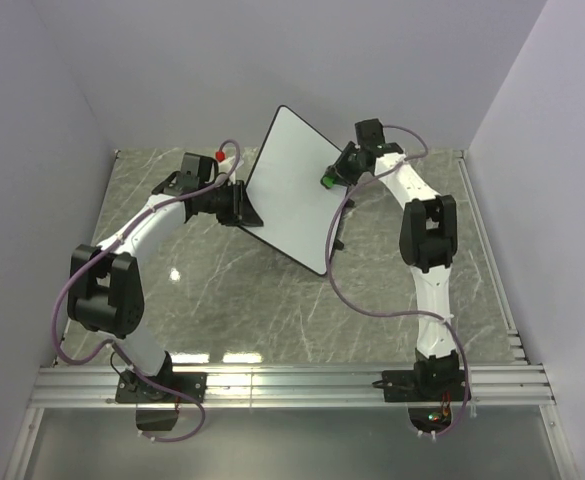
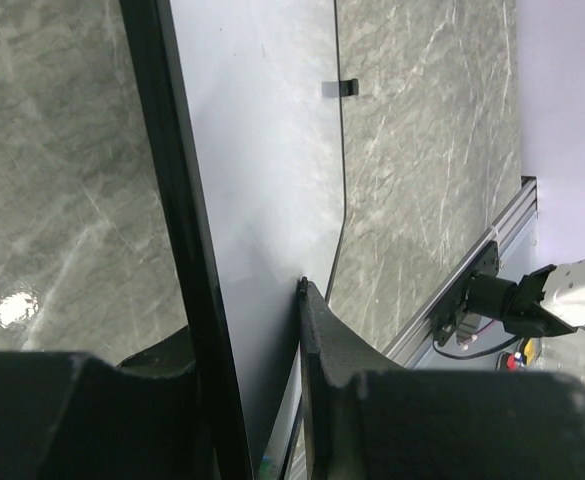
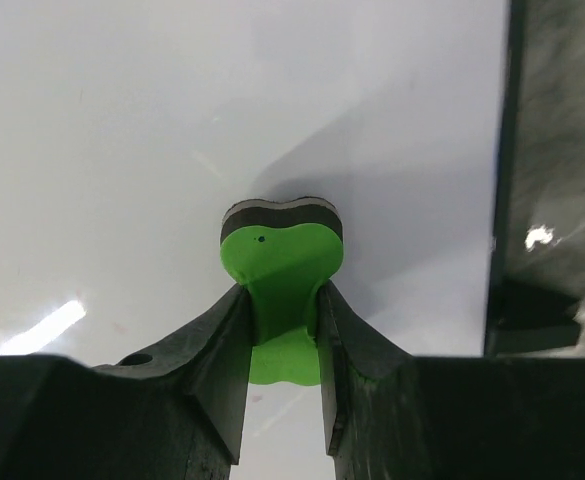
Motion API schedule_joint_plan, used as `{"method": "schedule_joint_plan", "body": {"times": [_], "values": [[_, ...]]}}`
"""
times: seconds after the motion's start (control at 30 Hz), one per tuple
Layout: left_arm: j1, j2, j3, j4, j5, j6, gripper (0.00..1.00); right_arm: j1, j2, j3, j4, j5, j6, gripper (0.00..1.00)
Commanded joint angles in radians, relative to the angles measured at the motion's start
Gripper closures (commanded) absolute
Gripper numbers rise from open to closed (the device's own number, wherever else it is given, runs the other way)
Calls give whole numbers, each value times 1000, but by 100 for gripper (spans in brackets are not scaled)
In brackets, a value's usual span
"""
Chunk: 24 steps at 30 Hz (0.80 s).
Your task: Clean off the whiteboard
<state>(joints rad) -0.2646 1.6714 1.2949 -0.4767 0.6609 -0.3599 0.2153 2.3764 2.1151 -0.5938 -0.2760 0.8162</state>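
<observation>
The whiteboard is a large white board with a thin black rim, held tilted above the table. Its face looks clean in the top view. My left gripper is shut on its left edge; the left wrist view shows the board clamped between my fingers. My right gripper is shut on the green bow-shaped eraser by its waist. The eraser's dark felt side lies against the board's white face near its right edge. The eraser also shows in the top view.
The grey marble table lies under the board. A red-tipped object sits behind the left arm. An aluminium rail runs along the near edge. White walls close in the back and sides. A black board foot shows at right.
</observation>
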Motion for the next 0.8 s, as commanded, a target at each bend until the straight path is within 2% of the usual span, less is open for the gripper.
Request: {"method": "schedule_joint_plan", "body": {"times": [0.0, 0.3, 0.5, 0.63, 0.73, 0.77], "values": [[-67, 34, -55, -74, -133, 142, 100, 97, -84, -82, 80, -86, 11, 100], [-68, 37, -52, -71, -141, 147, 100, 211, -310, -622, 203, -141, 11, 100], [-68, 31, -63, -59, -135, 141, 100, 260, -391, -756, 218, -204, -32, 100], [-68, 33, -57, -57, -145, 131, 100, 266, -437, -785, 253, -229, -38, 100], [-68, 37, -39, -68, -181, 124, 100, 248, -489, -761, 206, -177, -75, 100], [-68, 40, -31, -72, -190, 122, 100, 237, -531, -758, 186, -105, -87, 100]]}}
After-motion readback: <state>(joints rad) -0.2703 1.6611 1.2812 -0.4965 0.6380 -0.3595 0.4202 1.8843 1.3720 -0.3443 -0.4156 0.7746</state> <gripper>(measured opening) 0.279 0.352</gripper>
